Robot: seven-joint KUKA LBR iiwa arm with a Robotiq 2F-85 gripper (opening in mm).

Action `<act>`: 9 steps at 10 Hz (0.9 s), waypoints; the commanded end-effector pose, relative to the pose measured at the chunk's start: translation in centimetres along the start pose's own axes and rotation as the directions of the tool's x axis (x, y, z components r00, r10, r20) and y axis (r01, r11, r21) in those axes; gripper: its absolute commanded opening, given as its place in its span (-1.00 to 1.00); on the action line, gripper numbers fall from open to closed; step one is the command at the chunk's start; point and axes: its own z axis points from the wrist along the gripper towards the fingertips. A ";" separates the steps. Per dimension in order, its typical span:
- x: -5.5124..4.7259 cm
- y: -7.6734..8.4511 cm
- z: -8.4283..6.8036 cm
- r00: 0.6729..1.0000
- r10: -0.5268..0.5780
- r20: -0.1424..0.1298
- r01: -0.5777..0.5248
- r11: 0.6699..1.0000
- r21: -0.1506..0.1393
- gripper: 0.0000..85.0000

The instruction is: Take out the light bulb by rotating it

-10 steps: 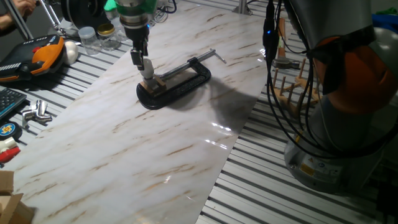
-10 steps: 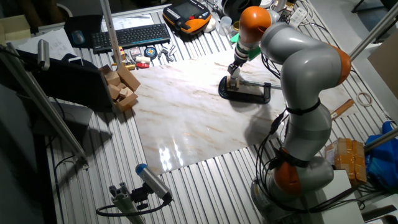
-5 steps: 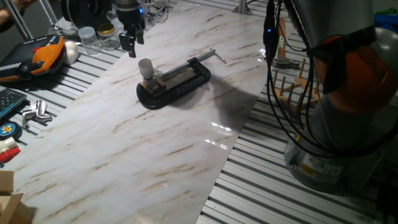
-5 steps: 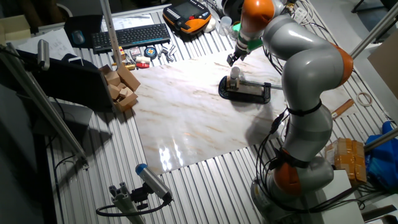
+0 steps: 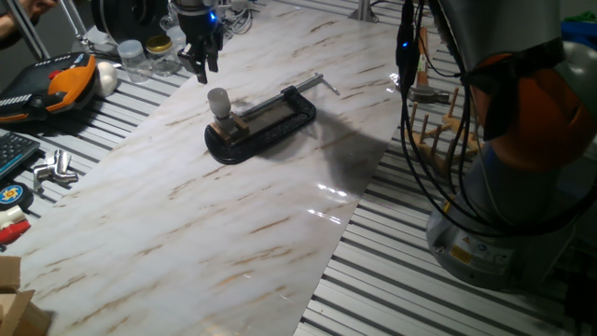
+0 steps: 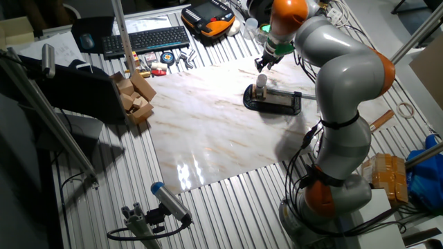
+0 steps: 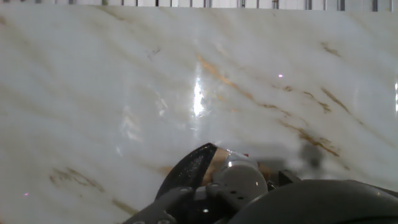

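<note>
**Gripper lets go of bulb, hangs above it w/ bulb still seated in clamp rig**

One sec ago the gripper (image 5: 201,62) was down around the light bulb (image 5: 218,100); it has since lifted off and now hovers above and just behind it, apart, fingers spread and holding nothing. The bulb stays upright in its socket on the small wood block, which sits in the black C-clamp (image 5: 263,124) on the marble board (image 5: 187,233). Likely meaning: one twist done and the hand is resetting for another, since the bulb isn't out yet. In the other fixed view the gripper (image 6: 265,63) sits up-frame of the bulb (image 6: 261,81), clear gap between. Hand view shows the bulb (image 7: 239,182) low in frame, below the fingers' line.
</note>
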 end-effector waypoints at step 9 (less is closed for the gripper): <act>-0.1 0.0 0.1 -0.355 0.933 0.060 -0.934 -0.357 0.023 0.20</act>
